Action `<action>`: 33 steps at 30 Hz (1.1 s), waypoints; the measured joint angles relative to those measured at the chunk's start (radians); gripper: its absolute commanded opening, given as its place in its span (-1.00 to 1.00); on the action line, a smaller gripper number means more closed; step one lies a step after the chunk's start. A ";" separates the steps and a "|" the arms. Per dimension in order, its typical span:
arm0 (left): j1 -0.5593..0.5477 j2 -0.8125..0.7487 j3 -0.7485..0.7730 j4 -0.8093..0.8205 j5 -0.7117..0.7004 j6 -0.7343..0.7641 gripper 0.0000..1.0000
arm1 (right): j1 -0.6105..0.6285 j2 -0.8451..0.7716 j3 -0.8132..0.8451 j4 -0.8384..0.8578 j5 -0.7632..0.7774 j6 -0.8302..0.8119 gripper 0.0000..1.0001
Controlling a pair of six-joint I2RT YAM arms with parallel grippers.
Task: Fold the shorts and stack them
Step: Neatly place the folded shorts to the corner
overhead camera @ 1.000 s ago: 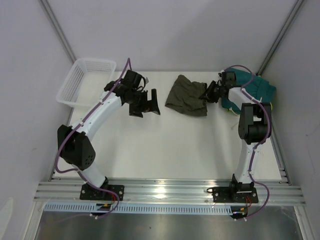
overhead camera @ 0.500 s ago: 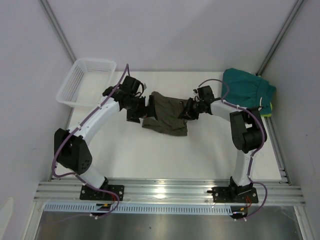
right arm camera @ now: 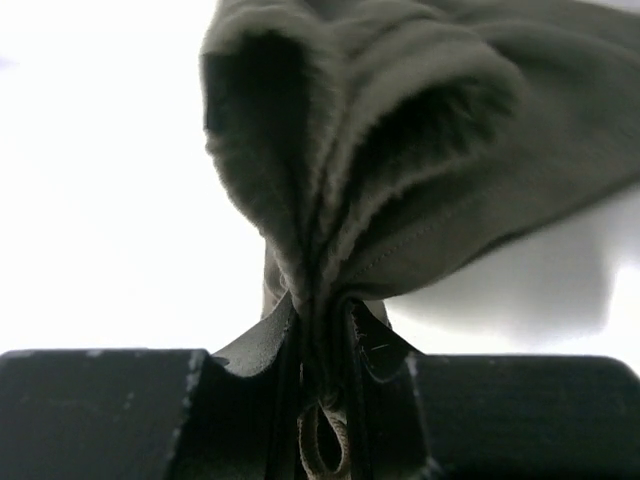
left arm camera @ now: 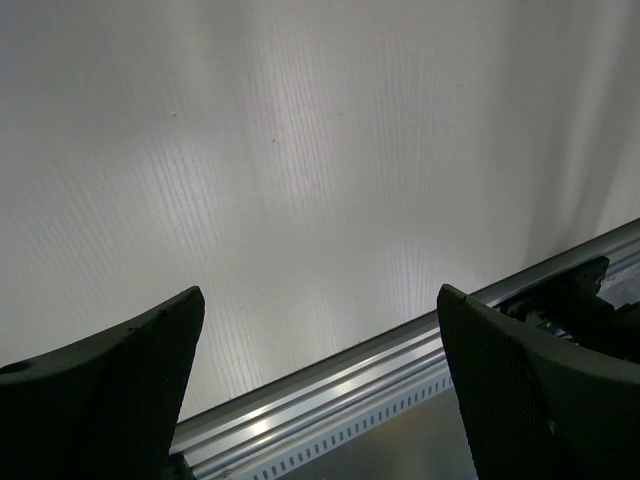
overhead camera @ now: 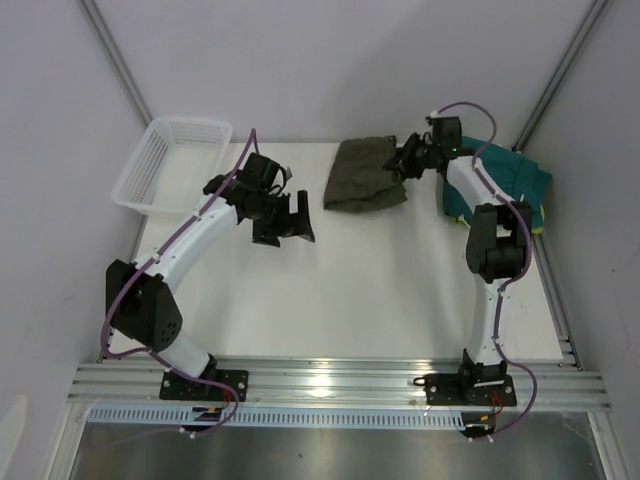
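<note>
My right pincer (right arm camera: 320,318) clamped a bunched fold of the soft olive-green cloth shorts (right arm camera: 400,120); my left pincer (left arm camera: 320,293) stood apart over the white surface (left arm camera: 300,130).

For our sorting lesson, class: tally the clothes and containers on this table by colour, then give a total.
olive-green shorts: 1
teal shorts: 1
white basket: 1
Total: 3

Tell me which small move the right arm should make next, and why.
Probably draw the olive shorts rightward onto the teal shorts: the right gripper has its jaws shut on their bunched edge, they look folded, and the teal pair lies beside.
</note>
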 measured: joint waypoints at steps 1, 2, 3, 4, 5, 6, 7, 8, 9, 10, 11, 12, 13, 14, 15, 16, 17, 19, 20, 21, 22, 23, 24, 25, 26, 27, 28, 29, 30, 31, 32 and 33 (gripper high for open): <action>0.000 0.000 0.000 0.000 0.000 0.000 0.99 | -0.022 0.014 0.042 0.000 0.006 0.008 -1.00; 0.000 0.000 0.000 0.000 0.000 0.000 0.99 | -0.051 0.028 0.090 -0.006 0.016 0.022 -1.00; 0.000 0.000 0.000 -0.001 -0.002 0.000 0.98 | -0.077 0.034 0.128 -0.008 0.026 0.033 -1.00; 0.000 -0.001 0.000 -0.001 -0.002 0.000 0.98 | -0.110 0.035 0.158 -0.013 0.037 0.047 -1.00; 0.000 -0.002 0.000 -0.002 -0.002 0.000 0.98 | -0.142 0.035 0.187 -0.022 0.041 0.059 -1.00; 0.000 -0.003 0.000 -0.002 -0.002 0.000 0.99 | -0.176 0.035 0.212 -0.026 0.043 0.069 -1.00; 0.000 -0.005 -0.002 -0.002 -0.002 0.000 0.99 | -0.214 0.032 0.227 -0.024 0.044 0.076 -1.00; 0.000 -0.007 -0.002 -0.003 -0.002 0.000 0.99 | -0.251 0.024 0.227 -0.021 0.044 0.077 -1.00; 0.000 -0.008 -0.002 -0.002 -0.002 0.000 0.99 | -0.278 0.019 0.226 -0.027 0.043 0.077 -1.00; 0.000 -0.010 -0.004 0.001 -0.002 0.000 0.99 | -0.325 0.005 0.211 -0.027 0.041 0.076 -1.00; 0.000 -0.011 -0.006 0.002 -0.002 0.000 0.99 | -0.362 -0.010 0.188 -0.031 0.037 0.075 -1.00; 0.000 -0.011 -0.008 0.003 -0.001 0.000 0.99 | -0.397 -0.031 0.156 -0.028 0.033 0.072 -1.00; 0.000 -0.011 -0.010 0.005 -0.001 0.000 0.99 | -0.423 -0.049 0.126 -0.027 0.029 0.069 -1.00; 0.000 -0.011 -0.013 0.007 0.001 0.000 0.99 | -0.454 -0.078 0.077 -0.016 0.020 0.066 -1.00; -0.001 -0.011 -0.014 0.009 0.002 0.000 0.99 | -0.483 -0.114 0.019 -0.003 0.011 0.064 -1.00; -0.001 -0.011 -0.014 0.010 0.003 -0.001 0.99 | -0.509 -0.151 -0.037 0.004 0.002 0.062 -1.00; -0.001 -0.011 -0.014 0.010 0.006 -0.001 0.99 | -0.534 -0.186 -0.089 0.015 -0.008 0.061 -1.00; -0.002 -0.011 -0.014 0.011 0.007 -0.001 0.98 | -0.575 -0.241 -0.157 0.031 -0.034 0.060 -1.00; -0.003 -0.011 -0.014 0.011 0.007 -0.001 0.98 | -0.591 -0.252 -0.161 0.032 -0.048 0.057 -1.00; -0.003 -0.011 -0.014 0.011 0.008 -0.001 0.99 | -0.603 -0.255 -0.155 0.033 -0.060 0.052 -1.00; -0.005 -0.011 -0.014 0.011 0.008 -0.001 0.98 | -0.612 -0.255 -0.144 0.032 -0.074 0.050 -1.00; -0.006 -0.011 -0.014 0.011 0.008 -0.001 0.99 | -0.620 -0.253 -0.132 0.028 -0.084 0.049 -1.00; -0.008 -0.011 -0.014 0.011 0.008 -0.001 0.99 | -0.623 -0.253 -0.121 0.021 -0.095 0.049 -1.00; -0.009 -0.011 -0.014 0.011 0.008 -0.001 0.98 | -0.625 -0.251 -0.105 0.013 -0.105 0.049 -1.00; -0.011 -0.011 -0.014 0.011 0.008 -0.001 0.98 | -0.627 -0.248 -0.087 0.004 -0.116 0.049 -1.00; -0.013 -0.011 -0.013 0.011 0.008 -0.001 0.99 | -0.629 -0.243 -0.061 -0.017 -0.126 0.047 -1.00; -0.014 -0.011 -0.013 0.011 0.008 -0.002 0.99 | -0.631 -0.229 -0.021 -0.056 -0.134 0.042 -1.00; -0.015 -0.011 -0.013 0.011 0.008 -0.002 0.99 | -0.632 -0.209 0.024 -0.088 -0.138 0.030 -1.00; -0.016 -0.011 -0.013 0.011 0.008 -0.002 0.98 | -0.633 -0.190 0.071 -0.120 -0.136 0.017 -1.00; -0.016 -0.011 -0.013 0.011 0.008 -0.002 0.99 | -0.634 -0.171 0.108 -0.149 -0.128 -0.003 -1.00; -0.017 -0.011 -0.013 0.010 0.008 -0.002 0.98 | -0.633 -0.158 0.132 -0.177 -0.113 -0.024 -1.00; -0.017 -0.011 -0.013 0.011 0.008 -0.002 0.99 | -0.633 -0.150 0.142 -0.199 -0.092 -0.040 -1.00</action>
